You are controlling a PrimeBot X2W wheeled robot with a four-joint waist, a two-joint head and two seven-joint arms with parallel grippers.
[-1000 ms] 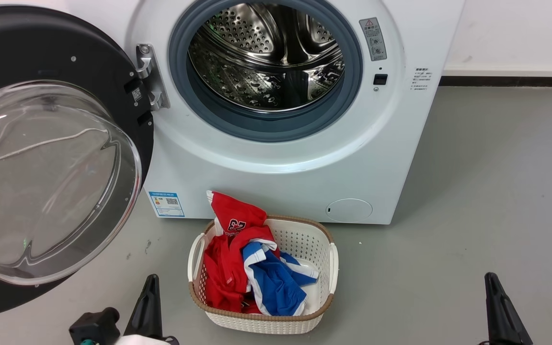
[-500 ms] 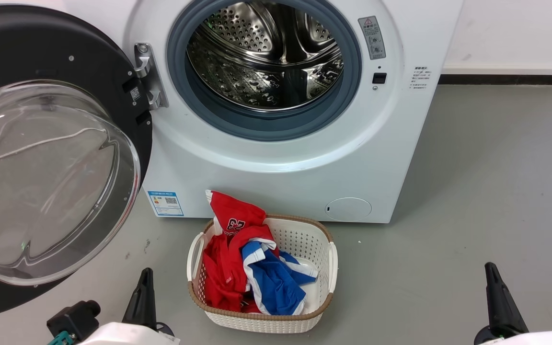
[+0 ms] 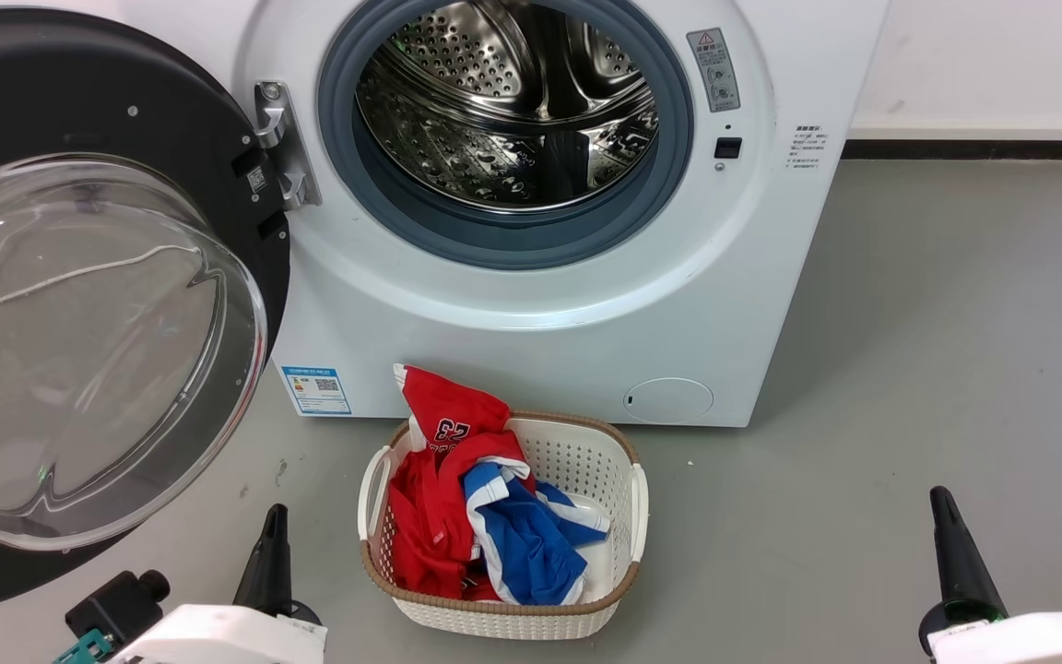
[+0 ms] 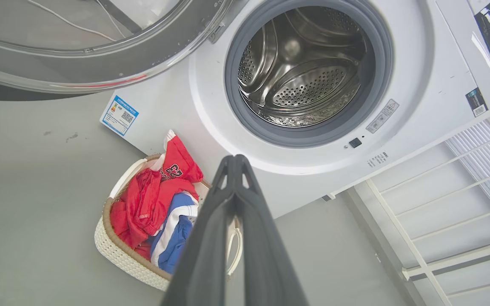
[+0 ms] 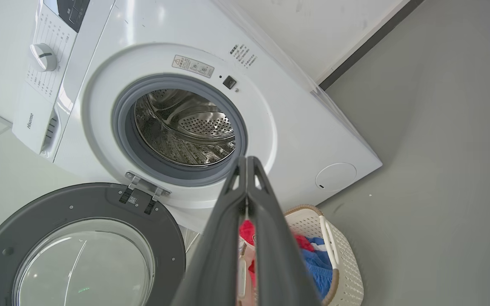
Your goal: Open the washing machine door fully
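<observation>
The door [image 3: 98, 350] stands wide open at 9 o'clock of the machine [image 3: 531, 314]. The left hand [image 4: 235, 162] and right hand [image 5: 248, 163] are clenched, empty, clear of it.

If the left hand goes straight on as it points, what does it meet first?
Likely the white front of the washing machine, just under its grey ring; the basket seems below that line.

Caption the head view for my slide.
Washing machine door stands open beside the steel drum; laundry basket sits in front.
</observation>
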